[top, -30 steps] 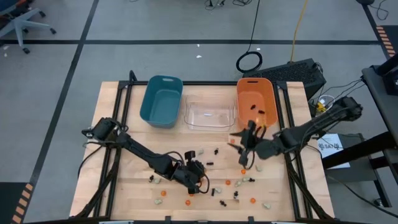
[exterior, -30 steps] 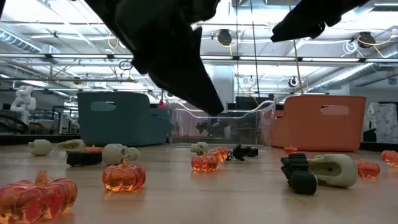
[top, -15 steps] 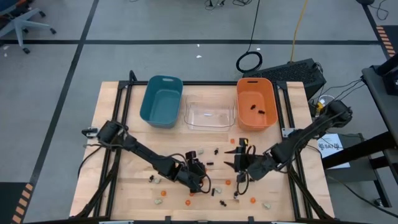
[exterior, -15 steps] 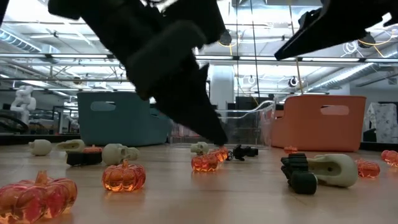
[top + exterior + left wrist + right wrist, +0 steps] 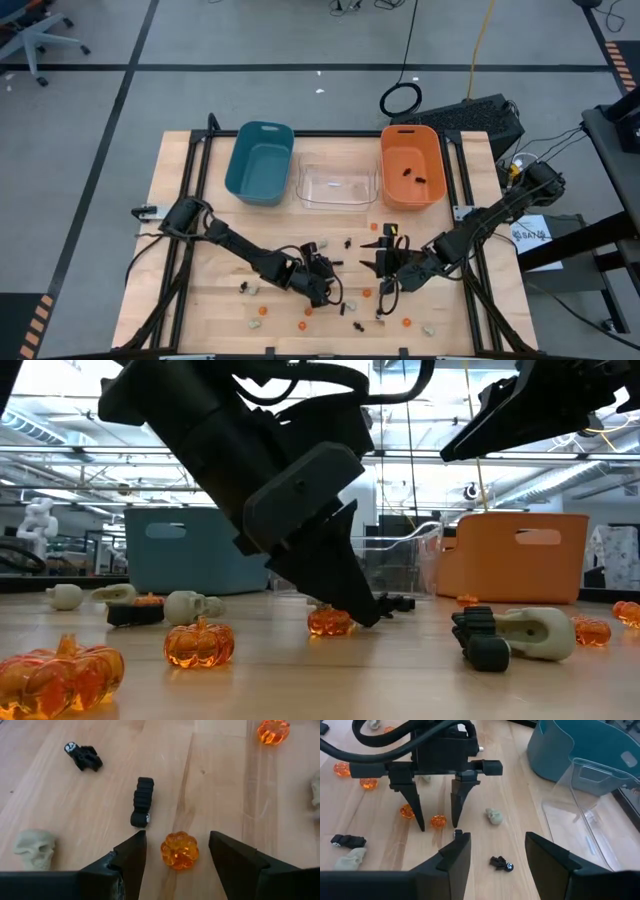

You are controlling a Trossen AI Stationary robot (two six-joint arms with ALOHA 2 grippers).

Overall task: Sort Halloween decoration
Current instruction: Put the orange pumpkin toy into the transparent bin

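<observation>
Small orange pumpkins, black spidery pieces and pale skulls, the Halloween decoration, lie scattered on the wooden table's near half. My left gripper (image 5: 325, 287) is low over the table and open. Its fingers stand on either side of one orange pumpkin (image 5: 179, 851), which rests on the wood with a gap to each finger. The low view shows the same pumpkin (image 5: 328, 622) beneath those fingers. A black piece (image 5: 142, 801) and a skull (image 5: 34, 847) lie close by. My right gripper (image 5: 385, 266) hangs open above the table, right of the left one, with nothing between its fingers (image 5: 495, 851).
Along the far side stand a teal bin (image 5: 260, 160), a clear bin (image 5: 335, 184) and an orange bin (image 5: 412, 165) with black pieces in it. More trinkets lie near the front edge (image 5: 405, 322). The two grippers are close together at mid-table.
My left gripper has come down to the table until its fingers stand around the orange pumpkin. My right gripper has moved from beside the orange bin toward the near edge and lower, then stayed still. No trinket has moved.
</observation>
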